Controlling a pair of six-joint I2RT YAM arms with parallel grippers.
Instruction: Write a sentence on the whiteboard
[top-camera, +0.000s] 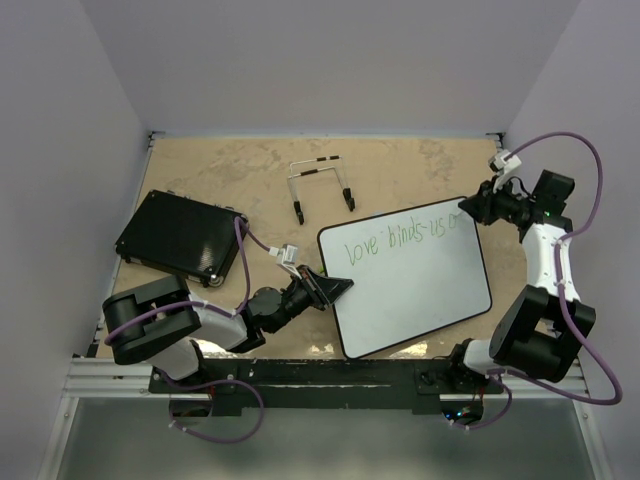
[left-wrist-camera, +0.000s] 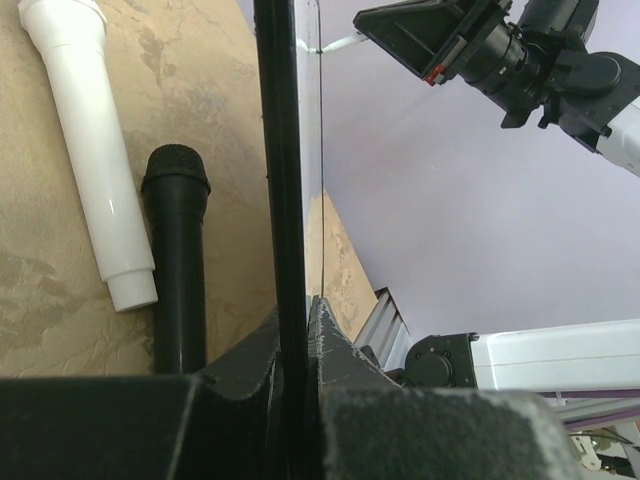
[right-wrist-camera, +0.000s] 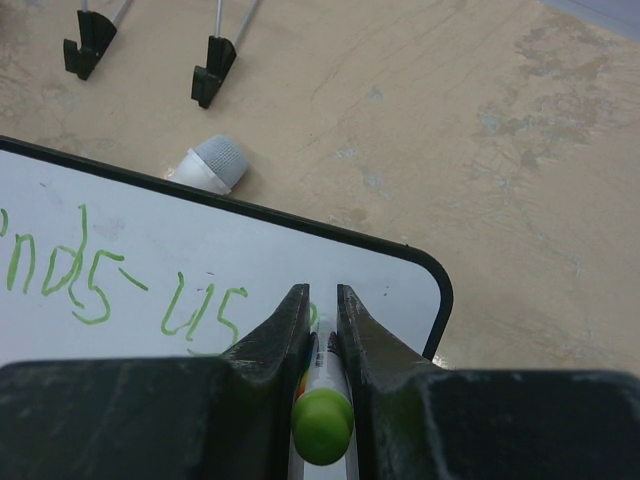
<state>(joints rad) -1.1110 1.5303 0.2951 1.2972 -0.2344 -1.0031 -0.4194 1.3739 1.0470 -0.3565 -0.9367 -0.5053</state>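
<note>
Directions are read on the top view, with 12 o'clock at the far wall.

At 9 o'clock lies a black textured pad (top-camera: 180, 237), a matt rectangle lying flat, well apart from the work. The left gripper (top-camera: 335, 288) has its jaws closed tight on the black frame at the left edge of the whiteboard (top-camera: 420, 290). Its wrist view shows the frame pinched between both fingers. Beside that frame lie a white microphone (left-wrist-camera: 90, 150) and a black microphone (left-wrist-camera: 178, 260), both cylindrical and parallel. Whether they run beneath the board cannot be told.

At 12 o'clock stands a bent wire stand (top-camera: 320, 185), apart from the board.

The whiteboard sits centre-right. It is glossy white with rounded corners, and its long axis lies near 9-to-3. The sentence (top-camera: 400, 238), in thin green script along the far edge, reads "love binds-us"; a further letter like "o" follows.

The right gripper (top-camera: 470, 208) has its jaws closed on a green marker (right-wrist-camera: 322, 420) at the board's far right corner.

Judgement: little board remains toward 3 o'clock. Blank surface lies toward 7 o'clock from the tip, nearer the right arm.
</note>
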